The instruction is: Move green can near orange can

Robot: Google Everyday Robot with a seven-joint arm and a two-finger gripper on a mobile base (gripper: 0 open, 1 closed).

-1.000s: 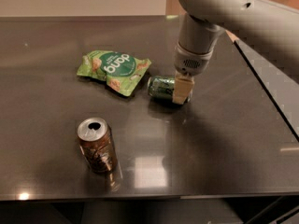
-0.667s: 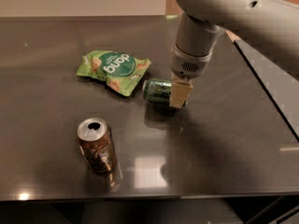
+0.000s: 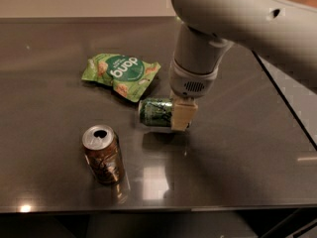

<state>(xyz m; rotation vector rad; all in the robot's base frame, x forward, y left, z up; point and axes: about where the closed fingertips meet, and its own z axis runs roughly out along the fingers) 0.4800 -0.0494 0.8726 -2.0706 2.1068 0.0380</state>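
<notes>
The green can (image 3: 155, 112) lies on its side, held a little above the dark table (image 3: 237, 152), with its shadow under it. My gripper (image 3: 178, 114) comes down from above and is shut on the can's right end; one pale finger (image 3: 181, 117) shows in front. The orange can (image 3: 102, 154) stands upright at the front left, silver top with a pull-tab hole. It is a short gap to the lower left of the green can.
A flat light-green snack bag (image 3: 120, 74) lies just behind and left of the green can. The table's right edge (image 3: 292, 108) runs diagonally at the right. The large pale arm (image 3: 237, 19) fills the upper right.
My gripper has carried the green can to the left and toward the front, closer to the orange can. The orange can and the snack bag have not moved.
</notes>
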